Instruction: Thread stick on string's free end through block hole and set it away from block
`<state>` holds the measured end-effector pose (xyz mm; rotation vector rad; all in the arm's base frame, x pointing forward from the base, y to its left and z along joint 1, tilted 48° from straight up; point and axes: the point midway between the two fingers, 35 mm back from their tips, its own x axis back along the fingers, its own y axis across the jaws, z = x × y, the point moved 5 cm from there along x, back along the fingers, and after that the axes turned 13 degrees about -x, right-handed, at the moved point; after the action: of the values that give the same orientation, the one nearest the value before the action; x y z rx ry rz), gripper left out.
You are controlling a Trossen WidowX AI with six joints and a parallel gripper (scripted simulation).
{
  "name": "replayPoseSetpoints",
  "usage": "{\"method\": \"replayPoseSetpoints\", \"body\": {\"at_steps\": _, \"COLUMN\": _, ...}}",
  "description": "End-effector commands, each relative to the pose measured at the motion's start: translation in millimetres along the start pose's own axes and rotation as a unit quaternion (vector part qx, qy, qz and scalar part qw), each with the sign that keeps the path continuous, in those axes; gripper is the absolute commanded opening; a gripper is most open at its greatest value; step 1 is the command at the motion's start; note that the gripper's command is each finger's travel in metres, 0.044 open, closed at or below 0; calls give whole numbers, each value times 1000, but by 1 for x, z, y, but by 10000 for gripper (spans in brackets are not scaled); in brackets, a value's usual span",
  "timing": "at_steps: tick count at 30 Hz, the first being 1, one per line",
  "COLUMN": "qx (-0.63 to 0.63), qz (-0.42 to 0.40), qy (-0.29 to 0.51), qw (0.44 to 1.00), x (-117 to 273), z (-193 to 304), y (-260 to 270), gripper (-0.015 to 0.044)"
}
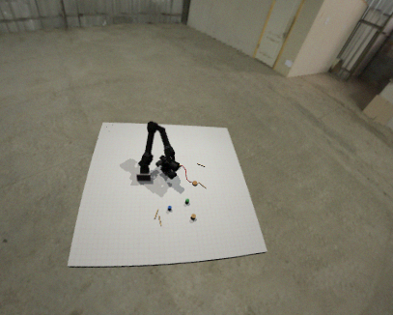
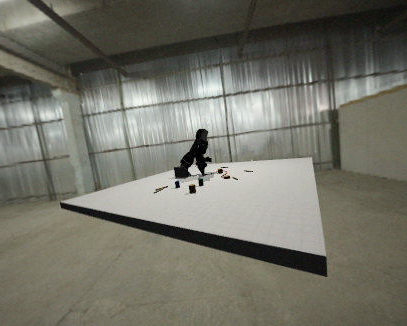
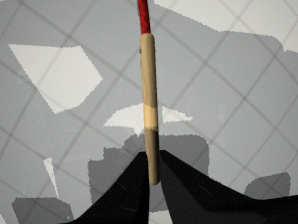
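My gripper [image 3: 152, 157] [image 2: 203, 173] is shut on the wooden stick [image 3: 150, 85] near its free end; the stick points away from the fingers. The red string [image 3: 144, 17] [image 1: 186, 175] runs from the stick's far end out of the top of the wrist view. The wooden block [image 2: 220, 171] stands on the table to the right of the gripper in the exterior view; the arm seems to hide it in the top view. Red string shows between the block and the round button [image 1: 195, 183] [image 2: 226, 177]. The block's hole is too small to see, and the block is outside the wrist view.
A green object [image 1: 187, 201] [image 2: 201, 182], a blue one [image 1: 169, 208] [image 2: 177, 184] and a tan one [image 1: 193, 216] [image 2: 192, 188] stand on the table [image 1: 107, 242]. Loose sticks lie near the front left, beside the button [image 1: 203, 186] and farther back [image 1: 201, 165].
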<state>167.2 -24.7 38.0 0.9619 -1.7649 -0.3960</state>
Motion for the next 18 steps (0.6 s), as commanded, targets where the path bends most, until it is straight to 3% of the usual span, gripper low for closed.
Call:
{"method": "replayPoseSetpoints", "body": {"at_steps": 1, "qx": 0, "qz": 0, "qy": 0, "qw": 1000, "x": 0, "z": 0, "y": 0, "gripper": 53}}
{"method": "replayPoseSetpoints", "body": {"at_steps": 7, "qx": 0, "qz": 2, "qy": 0, "qw": 1000, "x": 8, "z": -2, "y": -1, "gripper": 210}}
{"method": "replayPoseSetpoints", "body": {"at_steps": 13, "qx": -1, "qz": 1, "qy": 1, "qw": 1000, "x": 78, "z": -7, "y": 0, "gripper": 210}}
{"method": "replayPoseSetpoints", "body": {"at_steps": 18, "qx": -1, "qz": 1, "qy": 1, "qw": 1000, "x": 80, "z": -7, "y": 1, "gripper": 210}}
